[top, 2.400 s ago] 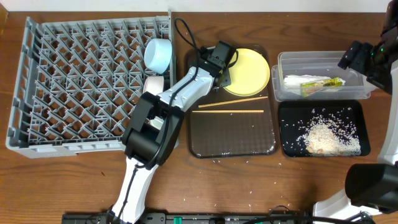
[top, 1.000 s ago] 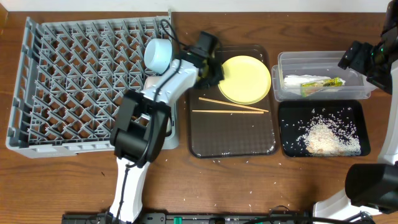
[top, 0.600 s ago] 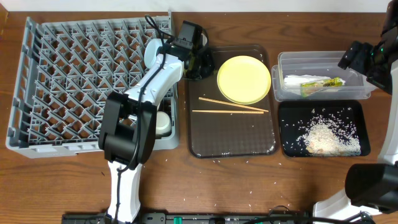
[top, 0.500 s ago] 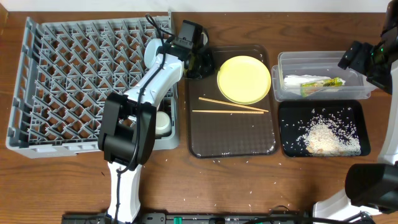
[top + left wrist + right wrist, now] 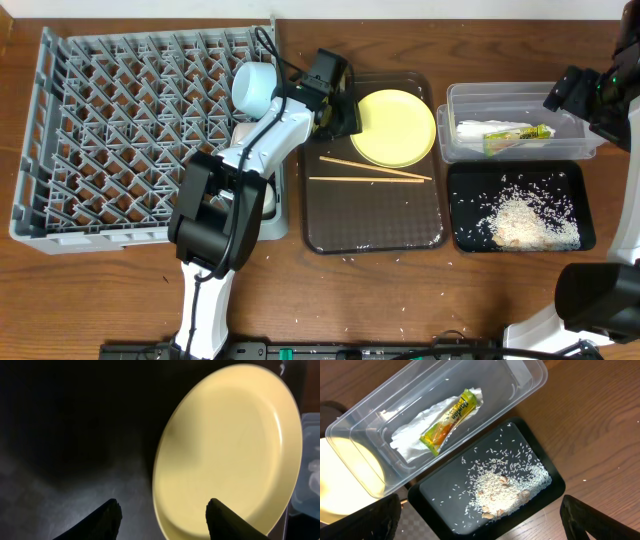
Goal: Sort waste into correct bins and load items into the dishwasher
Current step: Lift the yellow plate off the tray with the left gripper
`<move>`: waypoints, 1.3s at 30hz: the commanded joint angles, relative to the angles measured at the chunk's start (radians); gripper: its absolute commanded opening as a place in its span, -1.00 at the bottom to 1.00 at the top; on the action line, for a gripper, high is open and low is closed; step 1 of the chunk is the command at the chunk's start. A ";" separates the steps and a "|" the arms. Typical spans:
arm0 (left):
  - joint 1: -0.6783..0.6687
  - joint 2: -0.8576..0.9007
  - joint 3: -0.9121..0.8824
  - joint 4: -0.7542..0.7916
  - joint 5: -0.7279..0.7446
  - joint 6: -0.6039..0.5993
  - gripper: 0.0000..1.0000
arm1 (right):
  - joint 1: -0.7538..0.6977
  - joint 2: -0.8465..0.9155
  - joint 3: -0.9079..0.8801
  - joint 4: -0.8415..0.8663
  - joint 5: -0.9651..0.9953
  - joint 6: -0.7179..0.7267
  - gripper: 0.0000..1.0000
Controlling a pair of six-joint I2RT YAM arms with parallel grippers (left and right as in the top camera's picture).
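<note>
Yellow plate point(image 5: 225, 450) — left fingers point(image 5: 109, 521) apart (straddling rim).

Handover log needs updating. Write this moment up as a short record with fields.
rack: light blue bowl at its right edge
serving tray: yellow plate and chopsticks lie on it
clear tub: snack wrapper on white paper
black tray: rice heaped inside
left pincer: open, at the plate's left rim
right pincer: open, above tub and black tray
not yet loaded: plate, chopsticks
</note>
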 commanded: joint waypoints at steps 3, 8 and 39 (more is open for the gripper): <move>-0.024 0.009 -0.015 0.026 -0.042 0.010 0.14 | 0.000 0.004 0.001 -0.001 0.006 0.016 0.98; -0.034 0.039 -0.015 0.033 -0.052 -0.022 0.14 | 0.000 0.004 0.001 -0.001 0.006 0.016 0.99; -0.050 0.143 -0.016 0.060 -0.070 -0.157 -0.84 | 0.000 0.004 0.001 -0.001 0.006 0.016 0.98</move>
